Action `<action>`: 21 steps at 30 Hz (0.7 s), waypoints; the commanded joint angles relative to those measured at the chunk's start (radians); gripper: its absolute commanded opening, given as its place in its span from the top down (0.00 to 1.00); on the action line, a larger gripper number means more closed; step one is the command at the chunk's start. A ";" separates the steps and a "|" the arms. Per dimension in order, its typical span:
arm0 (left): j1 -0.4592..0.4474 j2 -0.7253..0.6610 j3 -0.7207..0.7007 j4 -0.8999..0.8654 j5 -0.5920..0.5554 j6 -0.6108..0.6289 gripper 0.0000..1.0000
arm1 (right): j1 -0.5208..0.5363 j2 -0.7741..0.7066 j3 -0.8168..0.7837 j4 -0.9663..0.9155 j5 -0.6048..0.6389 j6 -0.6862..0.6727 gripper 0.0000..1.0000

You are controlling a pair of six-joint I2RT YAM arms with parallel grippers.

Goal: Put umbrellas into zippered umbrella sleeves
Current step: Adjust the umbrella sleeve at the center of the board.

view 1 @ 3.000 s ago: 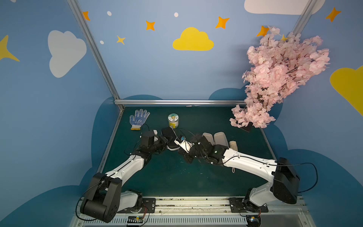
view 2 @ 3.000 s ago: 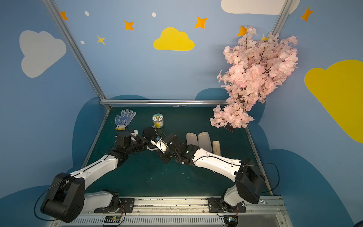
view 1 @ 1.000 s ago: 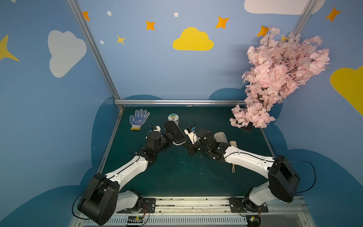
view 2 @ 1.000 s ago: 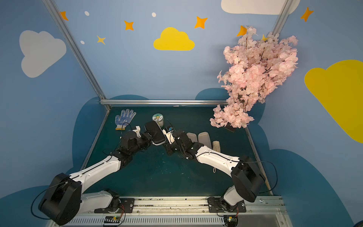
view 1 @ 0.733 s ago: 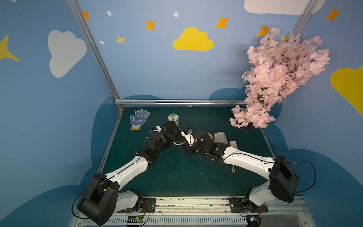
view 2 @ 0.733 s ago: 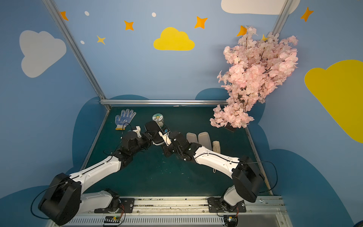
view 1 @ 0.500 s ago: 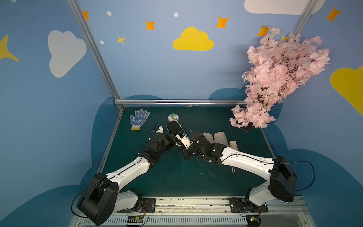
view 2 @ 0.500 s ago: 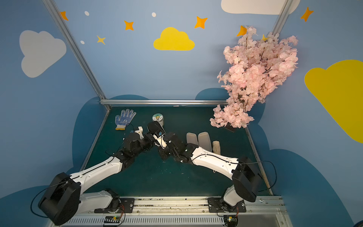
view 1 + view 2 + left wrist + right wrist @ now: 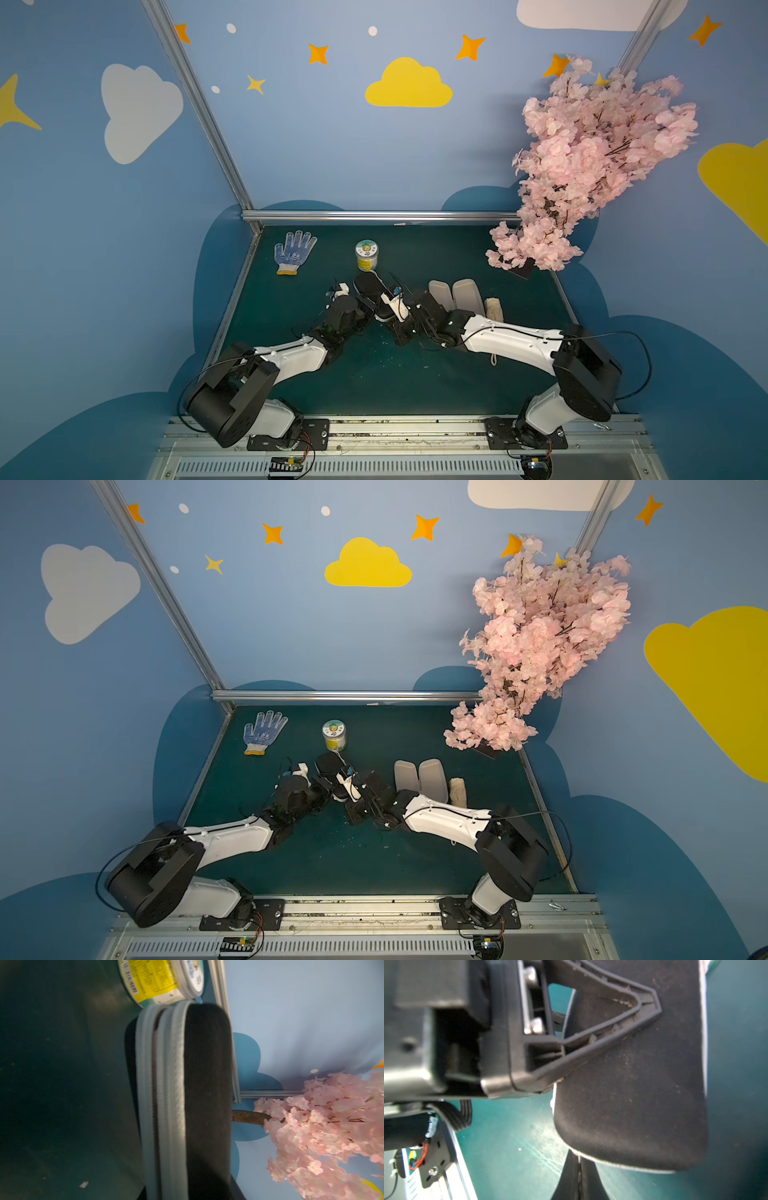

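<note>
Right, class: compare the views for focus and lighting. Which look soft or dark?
Left wrist view: black sleeve and blossom branch smeared, mat dim. Right wrist view: nearest parts blurred, sleeve's fabric sharper. Both top views: crisp and evenly lit.

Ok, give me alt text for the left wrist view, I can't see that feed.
A black sleeve fills the middle, seen edge-on, its two grey zip bands side by side with a thin dark gap between them. Past its far end stands a yellow-labelled jar on the green table; a pink blossom branch and blue wall lie beyond.
</note>
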 commanded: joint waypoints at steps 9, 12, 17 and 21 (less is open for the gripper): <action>-0.031 0.185 -0.068 0.118 -0.023 -0.004 0.59 | -0.068 0.124 0.031 0.017 -0.032 0.125 1.00; -0.030 0.149 -0.099 0.046 -0.014 -0.035 0.47 | -0.098 0.137 0.047 -0.023 -0.052 0.142 1.00; -0.024 -0.036 -0.107 -0.330 0.012 -0.020 0.34 | -0.131 0.159 0.096 -0.163 -0.082 0.073 1.00; 0.013 -0.163 -0.036 -0.637 0.044 0.126 0.32 | -0.156 0.175 0.118 -0.237 -0.076 0.014 1.00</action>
